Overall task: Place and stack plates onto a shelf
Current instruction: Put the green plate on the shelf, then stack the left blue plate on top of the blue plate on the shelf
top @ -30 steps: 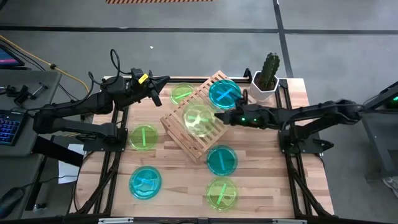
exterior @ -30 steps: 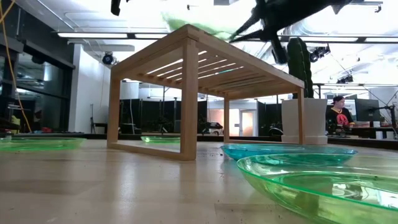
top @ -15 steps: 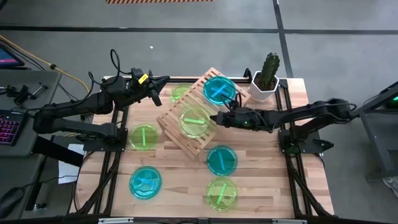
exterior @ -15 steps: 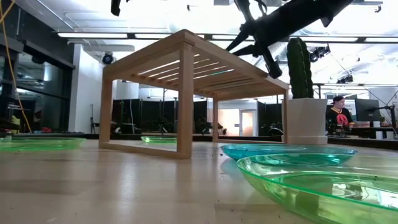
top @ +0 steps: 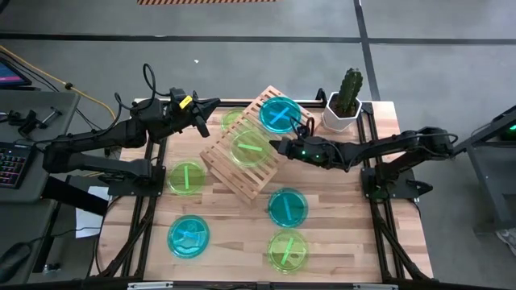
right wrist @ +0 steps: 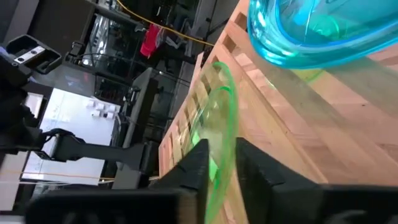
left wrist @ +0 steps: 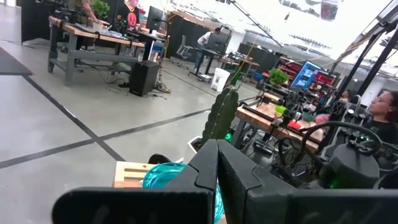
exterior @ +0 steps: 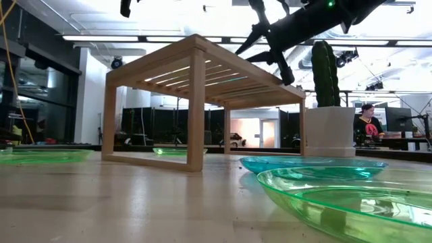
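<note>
Two plates on the shelf: you have a teal one (top: 280,114) at its far right end and a lime-green one (top: 251,147) at mid-rack.
Shelf (top: 235,171): it sits askew at the table's centre, far half.
Right gripper (top: 274,147): your fingers stand slightly apart around the rim of the lime-green plate (right wrist: 222,124) on the slats; whether they press it you cannot tell.
Left gripper (top: 203,122): closed on nothing, waiting at the far left beside the shelf.
Loose plates: green (top: 187,176) and teal (top: 189,235) at left; teal (top: 287,207) and green (top: 287,249) near right.
Cactus pot (top: 342,110): far right corner.
</note>
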### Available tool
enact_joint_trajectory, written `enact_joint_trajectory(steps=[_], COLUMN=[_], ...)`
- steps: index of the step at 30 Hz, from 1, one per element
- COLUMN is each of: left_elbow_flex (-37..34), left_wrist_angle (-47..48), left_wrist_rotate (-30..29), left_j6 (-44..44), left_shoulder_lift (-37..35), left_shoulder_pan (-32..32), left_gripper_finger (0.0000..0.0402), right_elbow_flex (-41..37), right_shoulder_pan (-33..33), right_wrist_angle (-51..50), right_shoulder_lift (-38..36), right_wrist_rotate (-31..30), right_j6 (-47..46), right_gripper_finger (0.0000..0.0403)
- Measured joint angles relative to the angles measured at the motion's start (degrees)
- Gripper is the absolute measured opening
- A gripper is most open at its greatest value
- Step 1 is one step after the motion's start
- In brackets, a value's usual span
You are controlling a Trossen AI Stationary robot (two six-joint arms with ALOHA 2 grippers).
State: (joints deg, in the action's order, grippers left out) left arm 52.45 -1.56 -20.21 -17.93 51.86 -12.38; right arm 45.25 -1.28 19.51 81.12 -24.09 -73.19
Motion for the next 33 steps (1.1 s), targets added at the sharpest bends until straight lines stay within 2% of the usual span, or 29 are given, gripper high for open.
enact_joint_trajectory(steps=[6,9,13,18,26,33], left_elbow_flex=[0.00,0.00,0.00,0.00,0.00,0.00], left_wrist_angle=[0.01,0.02,0.02,0.00,0.00,0.02], left_wrist_rotate=[-0.05,-0.05,-0.09,-0.15,0.02,0.04], left_j6=[0.02,0.04,0.04,0.04,0.07,0.09], left_shoulder_lift=[-0.01,0.00,-0.01,0.00,0.00,0.00], left_shoulder_pan=[-0.01,0.00,0.00,-0.01,0.00,0.00], left_gripper_finger=[0.0000,0.0000,0.0000,0.0000,0.0000,0.0000], right_elbow_flex=[0.00,0.00,0.00,0.00,0.00,0.00], right_shoulder_pan=[-0.26,-0.26,-0.59,-1.80,-2.10,-2.10], right_wrist_angle=[0.06,0.50,0.05,-2.53,-19.04,-34.43], right_shoulder_lift=[0.00,-0.02,-0.24,-3.93,-19.71,-33.94], right_wrist_rotate=[0.50,3.33,3.67,8.41,9.56,9.11], right_j6=[0.53,4.84,7.52,15.64,29.45,34.58], right_gripper_finger=[0.0139,0.0165,0.0176,0.0177,0.0177,0.0177])
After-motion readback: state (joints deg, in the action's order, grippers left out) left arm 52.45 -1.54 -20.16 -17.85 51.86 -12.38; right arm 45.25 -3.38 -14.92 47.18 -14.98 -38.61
